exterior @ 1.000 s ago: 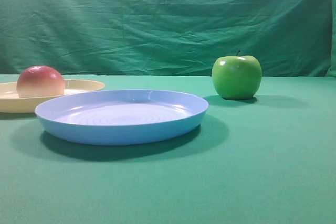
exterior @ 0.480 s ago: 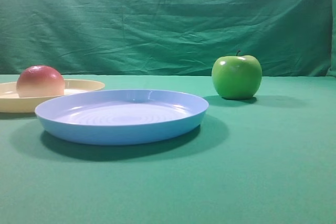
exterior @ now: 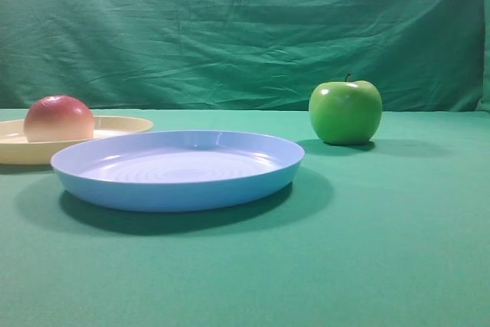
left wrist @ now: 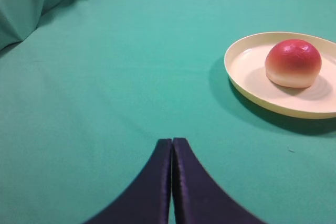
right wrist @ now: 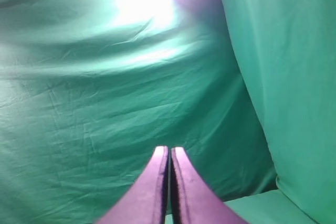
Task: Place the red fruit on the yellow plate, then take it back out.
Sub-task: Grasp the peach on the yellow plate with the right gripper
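Observation:
The red fruit [exterior: 59, 119] [left wrist: 293, 63] lies on the yellow plate [exterior: 122, 125] [left wrist: 247, 72] at the left edge of the exterior view. In the left wrist view my left gripper [left wrist: 172, 141] is shut and empty, low over the green cloth, well short of the plate and to its left. My right gripper [right wrist: 169, 149] is shut on nothing and points at the green backdrop. Neither gripper shows in the exterior view.
A light blue plate [exterior: 178, 169] stands in front of the yellow plate, at the centre left. A green apple [exterior: 345, 112] sits at the back right on the green tablecloth [exterior: 383, 250]. A green cloth backdrop [exterior: 245, 28] hangs behind.

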Tool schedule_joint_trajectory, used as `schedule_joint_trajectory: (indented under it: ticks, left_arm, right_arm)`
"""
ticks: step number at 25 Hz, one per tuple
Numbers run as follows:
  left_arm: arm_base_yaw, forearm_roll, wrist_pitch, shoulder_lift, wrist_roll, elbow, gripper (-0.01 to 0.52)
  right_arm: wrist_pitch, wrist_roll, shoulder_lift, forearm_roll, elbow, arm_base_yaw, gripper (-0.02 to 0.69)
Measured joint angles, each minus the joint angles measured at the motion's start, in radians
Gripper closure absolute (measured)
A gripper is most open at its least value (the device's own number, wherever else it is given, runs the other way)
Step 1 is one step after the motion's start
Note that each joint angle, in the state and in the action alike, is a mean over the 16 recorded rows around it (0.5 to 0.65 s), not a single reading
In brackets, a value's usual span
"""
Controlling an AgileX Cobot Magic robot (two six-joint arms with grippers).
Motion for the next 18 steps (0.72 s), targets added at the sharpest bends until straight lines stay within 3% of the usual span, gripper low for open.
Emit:
schedule_joint_trajectory:
  ticks: [18]
  left_arm:
    - [0.000,0.000,0.000,0.000,0.000,0.000,0.514]
  right_arm:
    - [0.381,-0.015,0.565,0.000,-0.404,0.268,0.665]
